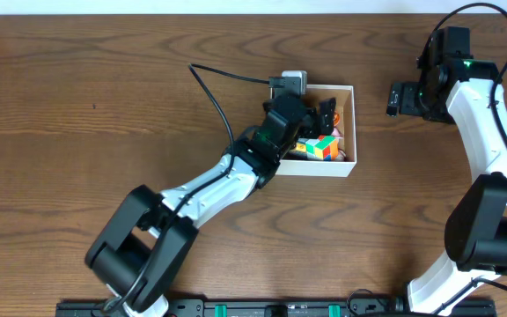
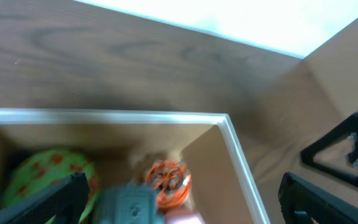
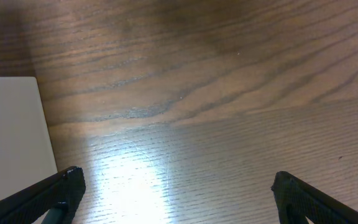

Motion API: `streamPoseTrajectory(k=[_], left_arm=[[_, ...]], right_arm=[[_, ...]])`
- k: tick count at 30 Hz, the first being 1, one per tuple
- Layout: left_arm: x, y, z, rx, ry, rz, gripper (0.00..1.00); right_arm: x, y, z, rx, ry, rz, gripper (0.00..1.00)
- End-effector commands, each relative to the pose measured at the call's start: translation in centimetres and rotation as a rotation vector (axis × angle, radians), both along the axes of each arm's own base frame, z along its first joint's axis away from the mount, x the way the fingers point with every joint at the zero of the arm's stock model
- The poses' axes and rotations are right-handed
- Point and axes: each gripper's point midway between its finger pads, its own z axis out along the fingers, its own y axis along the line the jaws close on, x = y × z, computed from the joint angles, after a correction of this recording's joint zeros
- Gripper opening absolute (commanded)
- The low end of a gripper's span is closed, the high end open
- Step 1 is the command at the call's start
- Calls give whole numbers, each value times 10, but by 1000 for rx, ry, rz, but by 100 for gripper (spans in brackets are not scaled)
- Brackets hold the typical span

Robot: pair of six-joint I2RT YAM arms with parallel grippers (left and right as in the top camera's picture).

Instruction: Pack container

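**Status.** The square open-top container (image 1: 354, 132), with thin white walls and a tan cardboard interior, sits near the middle of the dark wood-grain worktop (image 1: 104, 88). My left pincer (image 2: 179, 196) hangs over its interior with the fingers spread wide and nothing clamped. My right pincer (image 3: 176, 186) is equally wide and empty, over bare wood near the container's outer wall.

**Contents.**
- A multicoloured plastic cube (image 1: 321, 148), hard-edged and glossy.
- A green ball with orange spots (image 2: 45, 174).
- A round orange toy (image 2: 168, 180).
- A blurred grey-green item (image 2: 129, 202) that I cannot identify.

**Hazards.**
- The walls look light and flexible. I judge that lifting the left arm at an angle could catch a finger on the rim and drag or tip the container.
- The ball is round and may roll if nudged.
- A thin black cable (image 1: 211, 84) runs across the worktop to the container's rear corner, close to the left arm. A sweeping withdrawal could snag it.
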Motion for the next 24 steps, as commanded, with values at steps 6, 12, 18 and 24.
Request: streamPoseTrajectory(k=[6, 12, 18, 24], left_arm=[[-16, 89, 78, 177, -57, 47, 98], [-53, 174, 87, 274, 84, 155, 98], [-87, 227, 75, 338, 228, 237, 98], [-110, 241, 54, 397, 354, 235, 98]], right_arm=[[0, 1, 5, -11, -11, 13, 99], [0, 1, 5, -11, -11, 13, 99], [0, 1, 5, -11, -11, 13, 99], [0, 1, 5, -11, -11, 13, 99]])
